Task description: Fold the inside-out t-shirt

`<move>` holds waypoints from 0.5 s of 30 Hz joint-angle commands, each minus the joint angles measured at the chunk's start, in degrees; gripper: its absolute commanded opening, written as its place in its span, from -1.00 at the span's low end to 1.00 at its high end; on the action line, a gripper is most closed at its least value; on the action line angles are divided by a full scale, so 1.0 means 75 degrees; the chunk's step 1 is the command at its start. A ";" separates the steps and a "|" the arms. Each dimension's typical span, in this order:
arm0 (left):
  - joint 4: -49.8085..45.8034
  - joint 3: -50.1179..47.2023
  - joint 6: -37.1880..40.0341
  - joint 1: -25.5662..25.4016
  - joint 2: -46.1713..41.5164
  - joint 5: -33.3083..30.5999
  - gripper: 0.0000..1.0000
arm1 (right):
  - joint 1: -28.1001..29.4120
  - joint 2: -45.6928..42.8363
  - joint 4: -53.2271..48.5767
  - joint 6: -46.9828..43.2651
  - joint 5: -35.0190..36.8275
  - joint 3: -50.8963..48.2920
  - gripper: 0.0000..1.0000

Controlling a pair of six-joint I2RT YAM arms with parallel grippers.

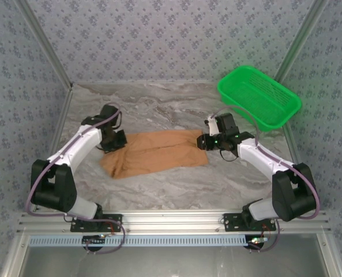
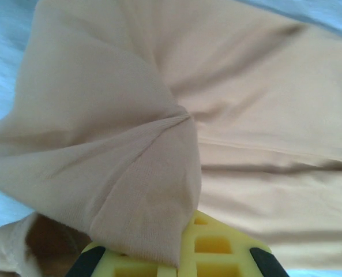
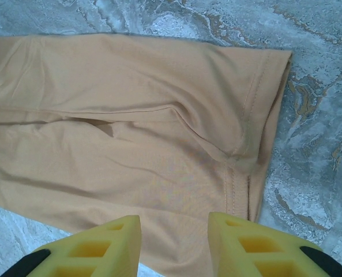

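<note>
The inside-out t-shirt (image 1: 159, 151) is an orange-tan cloth lying in a wrinkled, flattened strip across the middle of the marble table (image 1: 176, 184). At the shirt's left end my left gripper (image 1: 114, 140) is shut on a fold of the cloth. In the left wrist view that fold of the t-shirt (image 2: 130, 144) rises into the yellow fingers (image 2: 217, 245) and drapes over one of them. My right gripper (image 1: 207, 142) hovers over the shirt's right end. Its jaws (image 3: 175, 234) stand open above the stitched edge of the t-shirt (image 3: 159, 138), with nothing gripped.
A green mesh basket (image 1: 260, 95) sits at the back right corner of the table. Patterned walls and metal frame posts close in the back and sides. Bare marble lies in front of the shirt, up to the aluminium rail (image 1: 171, 219).
</note>
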 commanded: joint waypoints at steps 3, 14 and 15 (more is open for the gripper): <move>0.1237 0.0448 -0.2258 -0.1349 0.0212 0.0902 -1.00 | -0.0078 -0.0105 -0.0316 -0.0148 0.0329 -0.0072 -0.24; 0.1508 0.2585 -0.2089 -0.2563 0.2480 0.1364 -1.00 | -0.0168 -0.0726 -0.0656 -0.0149 0.0714 -0.0400 -0.24; 0.1510 0.2648 -0.2062 -0.2565 0.2571 0.1408 -1.00 | -0.0184 -0.0736 -0.0640 -0.0136 0.0711 -0.0451 -0.24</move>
